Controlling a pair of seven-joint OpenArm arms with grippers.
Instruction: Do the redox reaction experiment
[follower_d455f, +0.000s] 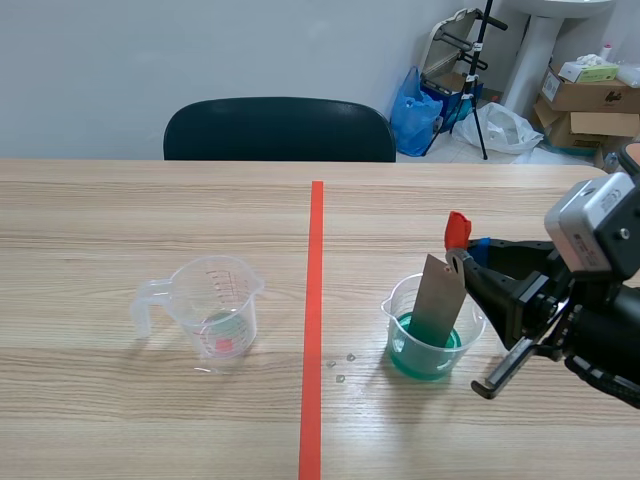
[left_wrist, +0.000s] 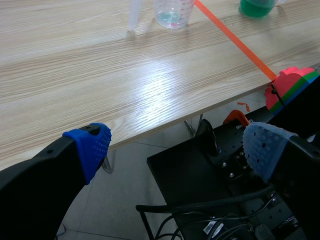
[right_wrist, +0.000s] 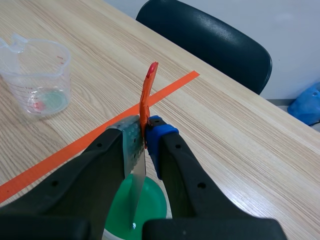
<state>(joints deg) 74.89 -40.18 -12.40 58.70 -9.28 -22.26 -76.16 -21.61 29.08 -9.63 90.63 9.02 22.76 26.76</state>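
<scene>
Between the fingers of my right gripper (right_wrist: 145, 145), a grey metal strip (follower_d455f: 437, 300) with a red tip sits clamped, its lower end in the beaker (follower_d455f: 412, 358) of green liquid just below. Steadiness matters, I judge: strip upright and immersed, no sideways push to tip the beaker. My left gripper (left_wrist: 177, 147) hangs well away, fingers apart.

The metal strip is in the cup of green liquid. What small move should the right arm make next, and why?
Probably lift the metal strip slowly straight up. The right gripper is shut on its upper part, its lower end stands in the green liquid, and the rim of the clear cup is close around it, so a sideways pull might tip the cup.
</scene>
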